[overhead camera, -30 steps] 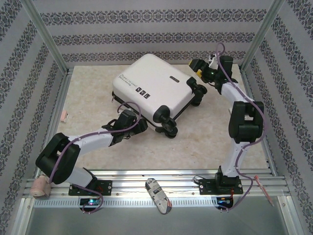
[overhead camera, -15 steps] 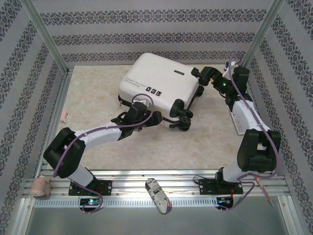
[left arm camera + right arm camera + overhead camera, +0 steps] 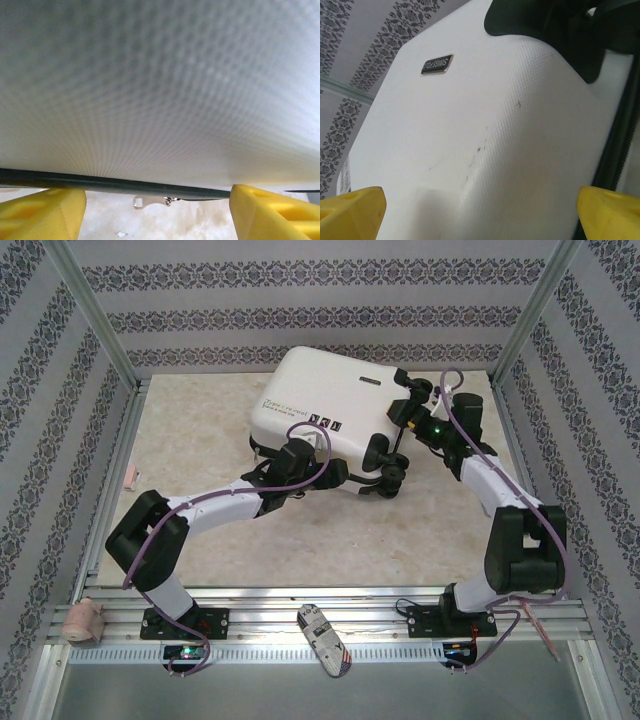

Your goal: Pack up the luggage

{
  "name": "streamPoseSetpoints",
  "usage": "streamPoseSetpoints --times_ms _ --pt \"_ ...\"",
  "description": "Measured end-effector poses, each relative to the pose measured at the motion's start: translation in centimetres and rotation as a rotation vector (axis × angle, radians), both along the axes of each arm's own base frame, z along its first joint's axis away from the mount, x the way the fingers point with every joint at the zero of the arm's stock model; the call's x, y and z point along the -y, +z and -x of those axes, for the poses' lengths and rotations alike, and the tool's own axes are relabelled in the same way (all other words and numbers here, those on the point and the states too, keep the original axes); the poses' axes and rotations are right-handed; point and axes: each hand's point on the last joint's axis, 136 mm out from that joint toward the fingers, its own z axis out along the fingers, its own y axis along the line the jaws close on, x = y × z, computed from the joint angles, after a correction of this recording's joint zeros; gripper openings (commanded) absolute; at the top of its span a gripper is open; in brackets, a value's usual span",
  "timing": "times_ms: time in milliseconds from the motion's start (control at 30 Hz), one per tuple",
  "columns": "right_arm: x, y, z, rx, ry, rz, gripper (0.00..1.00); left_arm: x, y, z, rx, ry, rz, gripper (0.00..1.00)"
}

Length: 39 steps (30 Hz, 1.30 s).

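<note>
The left fingers (image 3: 40, 212) stand spread, gripping nothing, at the near edge of the white suitcase (image 3: 320, 405). Its zipper pull (image 3: 150, 201) dangles between them. The right fingers (image 3: 350, 205) gape wide, empty, at the wheel end. The suitcase lies shut and flat toward the back of the table (image 3: 430, 535). The step in hand is probably turning the suitcase. Next, the left fingers must pinch that small pull while the right fingers steady the shell.
</note>
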Motion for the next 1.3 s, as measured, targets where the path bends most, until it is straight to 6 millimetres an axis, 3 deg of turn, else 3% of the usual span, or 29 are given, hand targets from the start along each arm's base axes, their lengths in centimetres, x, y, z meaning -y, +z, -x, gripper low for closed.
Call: streamPoseSetpoints --times_ms 67,133,267,367,433,533,600,733,833,1033,1300 --pt "-0.3 -0.4 -0.7 -0.009 0.014 -0.001 0.97 -0.5 0.5 0.0 0.016 -0.005 -0.049 0.79" --pt "-0.5 -0.7 -1.3 -0.015 0.025 -0.002 0.97 -1.4 2.3 -0.1 0.068 0.007 -0.105 0.82" --pt "-0.7 -0.9 -2.3 -0.025 0.043 -0.006 0.97 -4.5 11.4 -1.2 0.270 0.081 -0.121 0.85" --pt "-0.9 -1.0 -3.0 -0.033 0.052 -0.010 0.97 -8.9 17.2 -2.6 0.379 0.182 -0.087 0.85" --pt "-1.0 -1.0 -3.7 -0.039 0.059 -0.013 0.97 -13.1 18.4 -4.0 0.396 0.275 -0.086 0.85" --pt "-1.3 -0.7 -5.4 -0.034 0.078 -0.017 0.96 -18.7 16.7 -5.6 0.353 0.394 -0.117 0.85" --pt "-1.8 -0.8 -6.7 -0.032 0.091 -0.016 0.96 -21.2 13.7 -5.7 0.284 0.443 -0.154 0.85" --pt "-3.4 -0.7 -8.7 -0.014 0.123 0.004 0.95 -23.6 8.9 -4.7 0.167 0.476 -0.200 0.85" --pt "-5.0 -0.6 -9.4 0.001 0.152 0.021 0.95 -25.3 7.2 -4.0 0.124 0.510 -0.207 0.85" --pt "-9.1 -0.6 -10.0 0.005 0.233 0.042 0.95 -28.9 6.7 -3.4 0.095 0.597 -0.186 0.86" --pt "-15.6 -0.4 -9.1 0.014 0.392 0.089 0.95 -29.2 8.2 -1.7 0.134 0.607 -0.167 0.86"
